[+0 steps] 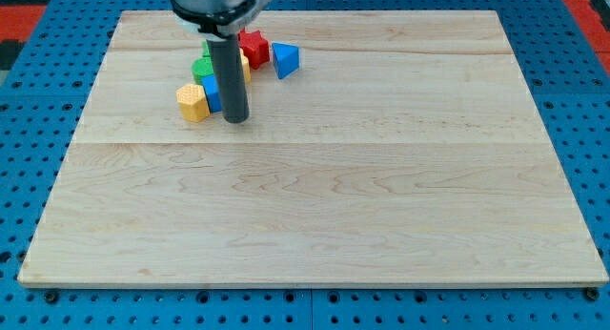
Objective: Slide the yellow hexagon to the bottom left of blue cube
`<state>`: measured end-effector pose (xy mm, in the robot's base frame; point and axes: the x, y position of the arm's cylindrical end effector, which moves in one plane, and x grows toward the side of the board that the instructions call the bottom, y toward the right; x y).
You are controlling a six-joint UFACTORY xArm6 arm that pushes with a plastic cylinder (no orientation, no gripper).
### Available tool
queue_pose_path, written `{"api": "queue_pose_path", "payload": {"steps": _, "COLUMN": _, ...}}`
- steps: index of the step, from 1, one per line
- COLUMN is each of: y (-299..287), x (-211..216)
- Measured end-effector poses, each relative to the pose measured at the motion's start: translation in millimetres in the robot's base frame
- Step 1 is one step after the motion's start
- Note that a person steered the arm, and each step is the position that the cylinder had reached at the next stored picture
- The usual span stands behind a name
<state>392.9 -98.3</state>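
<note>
The yellow hexagon (193,101) lies near the board's top left, touching the left side of the blue cube (212,93), slightly below it. My tip (235,119) rests on the board just right of the blue cube and a little lower. The rod hides part of the cube and of the blocks behind it.
A green block (203,68) sits above the cube. A red block (254,48) and a blue triangular block (285,59) lie to the upper right. A yellow block (245,68) peeks out behind the rod. The wooden board (315,206) sits on a blue pegboard.
</note>
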Motion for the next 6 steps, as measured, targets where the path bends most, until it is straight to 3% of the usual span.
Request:
{"api": "queue_pose_path", "payload": {"steps": 2, "y": -69.1, "x": -8.7}}
{"api": "queue_pose_path", "payload": {"steps": 4, "y": -72.9, "x": -14.3}}
{"api": "queue_pose_path", "payload": {"steps": 5, "y": -80.6, "x": 39.3}}
{"api": "queue_pose_path", "payload": {"steps": 6, "y": -147.3, "x": 25.6}}
